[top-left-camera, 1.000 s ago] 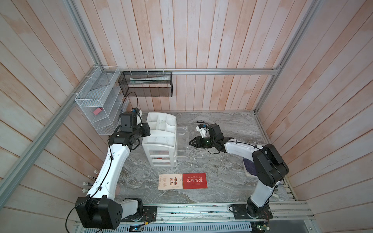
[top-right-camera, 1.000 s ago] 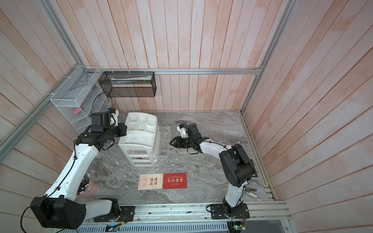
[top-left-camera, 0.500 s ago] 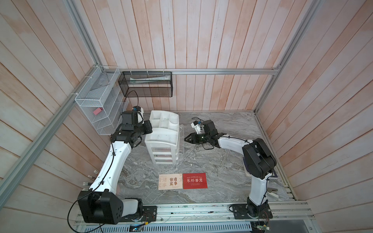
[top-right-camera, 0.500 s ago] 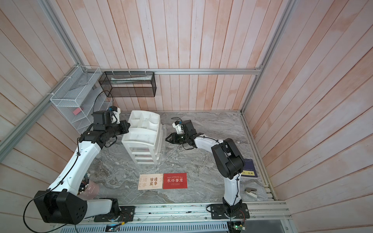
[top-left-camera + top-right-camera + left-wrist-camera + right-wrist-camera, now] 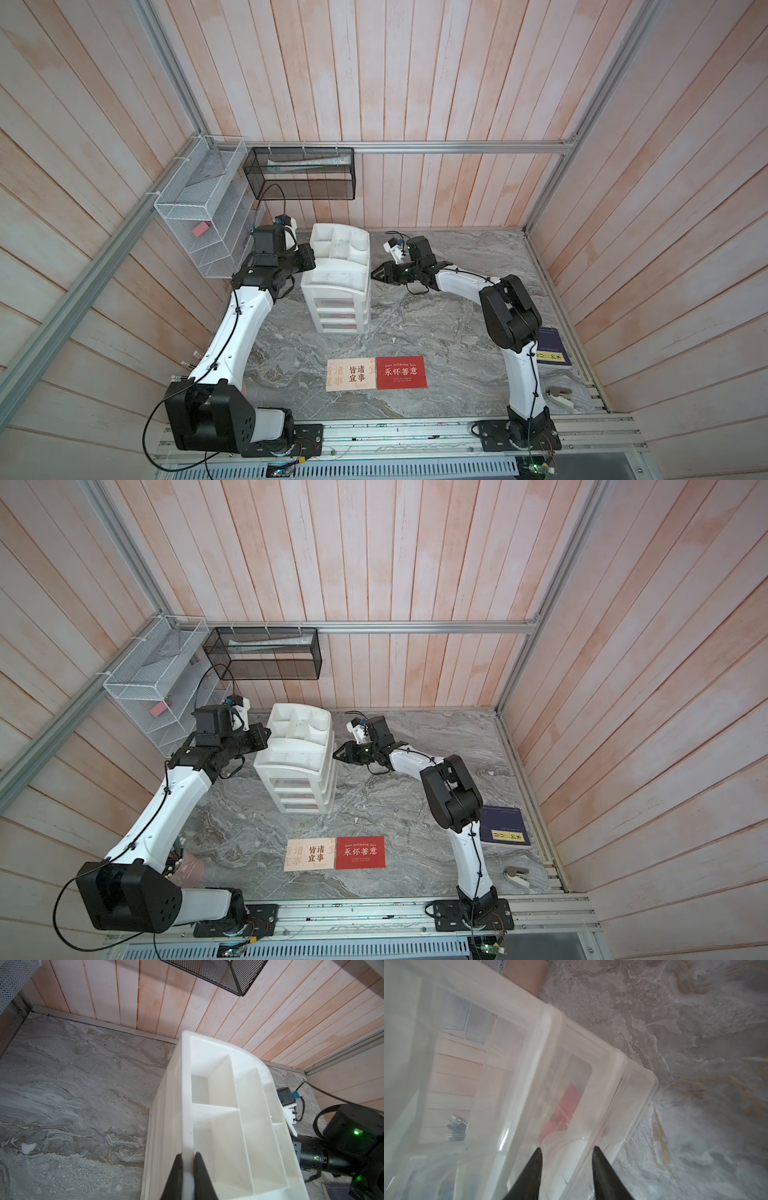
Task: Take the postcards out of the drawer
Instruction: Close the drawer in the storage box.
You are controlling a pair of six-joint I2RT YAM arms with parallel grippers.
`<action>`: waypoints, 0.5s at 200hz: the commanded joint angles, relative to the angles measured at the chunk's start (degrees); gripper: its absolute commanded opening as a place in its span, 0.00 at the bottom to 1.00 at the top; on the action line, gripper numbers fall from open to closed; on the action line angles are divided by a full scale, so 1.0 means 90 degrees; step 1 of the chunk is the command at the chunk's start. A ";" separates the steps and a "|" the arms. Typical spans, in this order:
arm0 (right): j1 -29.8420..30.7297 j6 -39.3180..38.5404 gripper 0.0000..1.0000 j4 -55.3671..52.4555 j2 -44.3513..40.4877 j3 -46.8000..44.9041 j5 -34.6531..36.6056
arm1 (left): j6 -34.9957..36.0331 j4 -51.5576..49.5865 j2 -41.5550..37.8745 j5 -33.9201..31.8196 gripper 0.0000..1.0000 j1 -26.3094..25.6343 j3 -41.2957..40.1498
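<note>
My left gripper (image 5: 188,1160) pinches the rim of the white plastic drawer unit (image 5: 186,1068). My right gripper (image 5: 566,1152) stands half-parted at the clear plastic drawer (image 5: 600,1057), grip uncertain. Inside, mid-frame, the red postcard (image 5: 568,1103) looks thin, light and slick, so I'd pinch an edge. The cream postcard (image 5: 351,374) and second red postcard (image 5: 401,372) lie out, lower centre.

Left arm (image 5: 243,328): rises from the counter's front-left corner, elbow bent, forearm reaching toward the back edge.
Left gripper (image 5: 188,1156): fingers (image 5: 175,1178) pinched tight on the thin top rim of the drawer unit (image 5: 220,1088), one on either side.
Right arm (image 5: 459,286): elbow high near the right edge, forearm low and level, pointing toward the counter's middle.
Right gripper (image 5: 566,1150): jaws apart, holding nothing; tips close against the unit's side, contact unclear.
</note>
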 commanded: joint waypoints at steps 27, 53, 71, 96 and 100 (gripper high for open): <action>-0.0102 0.0298 0.40 0.0655 -0.0199 -0.0600 -0.0430 | 0.0116 -0.0091 0.0123 -0.0116 0.05 -0.0011 -0.0094; -0.0156 0.0428 0.41 0.1057 -0.0429 -0.1203 -0.0490 | 0.0109 -0.0086 0.0119 -0.0168 0.03 0.0006 -0.0177; -0.0170 0.0590 0.41 0.1446 -0.0538 -0.1624 -0.0549 | 0.0076 -0.0104 0.0118 -0.0227 0.02 0.0016 -0.0217; -0.0165 0.0965 0.43 0.2255 -0.0573 -0.2154 -0.0773 | 0.0025 -0.0091 0.0094 -0.0246 0.01 0.0011 -0.0263; -0.0165 0.1033 0.43 0.2405 -0.0573 -0.2232 -0.0807 | 0.0024 -0.0091 0.0091 -0.0245 0.01 0.0011 -0.0275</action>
